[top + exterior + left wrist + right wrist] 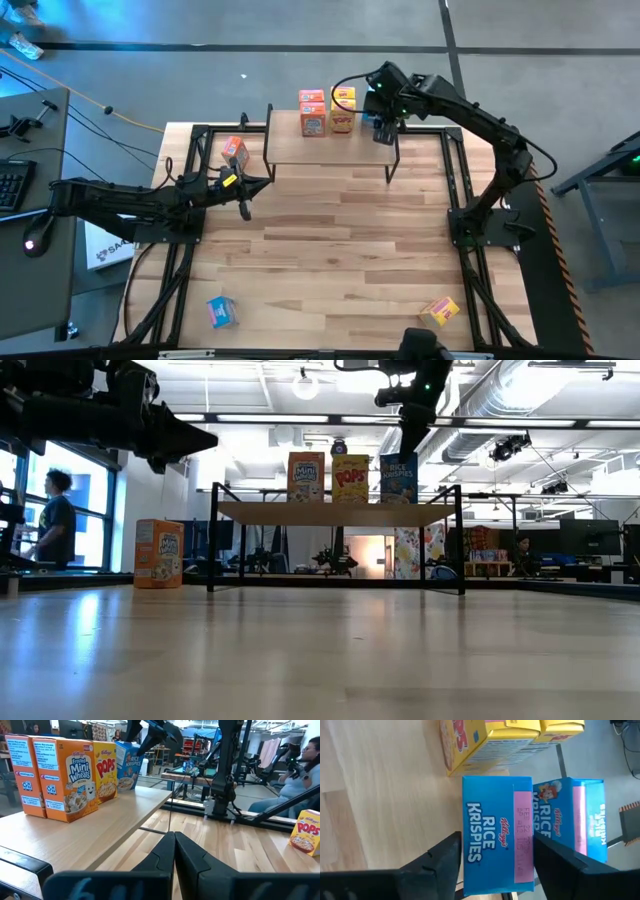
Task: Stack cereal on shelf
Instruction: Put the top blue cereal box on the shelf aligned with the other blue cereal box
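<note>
- Wooden counter (330,250) fills your high view, the shelf (330,148) standing at its far edge. Two orange boxes (312,112) and two yellow boxes (343,110) stand on the shelf top. Your right tool (384,128) hangs over the shelf's right end. Your left tool (262,184) sits at the counter's left, beside the shelf. An orange box (235,152) stands near it on the counter; a blue box (221,311) and a yellow box (440,311) lie along the near edge.
- Low view: an orange, a yellow and a blue Rice Krispies box (398,478) stand in a row on the shelf, an arm directly above the blue one.
- Left wrist view: your left tool's fingers (165,855) are pressed together, holding nothing.
- Right wrist view: your right tool's fingers (445,857) straddle the blue box top with a slight gap each side; you cannot tell whether they grip. A second blue box (577,815) stands just beyond it.
</note>
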Available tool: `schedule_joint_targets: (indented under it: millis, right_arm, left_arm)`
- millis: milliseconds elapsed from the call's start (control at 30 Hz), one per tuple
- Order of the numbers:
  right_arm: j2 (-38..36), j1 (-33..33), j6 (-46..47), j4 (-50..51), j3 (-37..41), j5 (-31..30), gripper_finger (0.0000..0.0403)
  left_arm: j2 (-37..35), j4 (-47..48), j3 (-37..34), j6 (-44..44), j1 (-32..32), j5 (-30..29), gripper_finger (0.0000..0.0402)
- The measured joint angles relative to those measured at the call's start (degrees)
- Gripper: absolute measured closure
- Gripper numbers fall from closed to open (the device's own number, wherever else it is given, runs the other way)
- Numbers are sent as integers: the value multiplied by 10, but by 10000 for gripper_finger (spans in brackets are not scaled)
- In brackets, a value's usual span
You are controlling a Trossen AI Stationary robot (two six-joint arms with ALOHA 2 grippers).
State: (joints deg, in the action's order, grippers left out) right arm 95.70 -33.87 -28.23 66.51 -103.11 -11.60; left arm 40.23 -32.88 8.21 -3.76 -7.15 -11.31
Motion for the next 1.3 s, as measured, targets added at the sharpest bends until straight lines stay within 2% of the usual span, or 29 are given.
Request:
schedule_joint_targets:
  millis: [200,467,700,833,967,1133,1233,1300]
  right_arm:
    - [0,0,12,-4,0,-4,164]
    - [-12,9,5,-26,0,-18,162]
    - [-55,22,1,-44,0,-20,162]
    - [-88,33,52,-15,2,-17,170]
    - [-140,41,81,-48,78,-8,219]
    - [-233,58,105,-188,253,-4,325]
    - [-274,62,121,-269,332,-6,384]
    - [-285,59,137,-306,364,-25,396]
  left_arm:
    - [0,0,0,-1,0,0,399]
    - [0,0,0,-1,0,0,399]
    - [0,0,0,-1,0,0,399]
    - [0,0,0,-6,0,0,399]
    - [0,0,0,-11,0,5,399]
    - [0,0,0,-11,0,7,399]
    - [0,0,0,-11,0,7,399]
    - [0,0,0,-11,0,7,399]
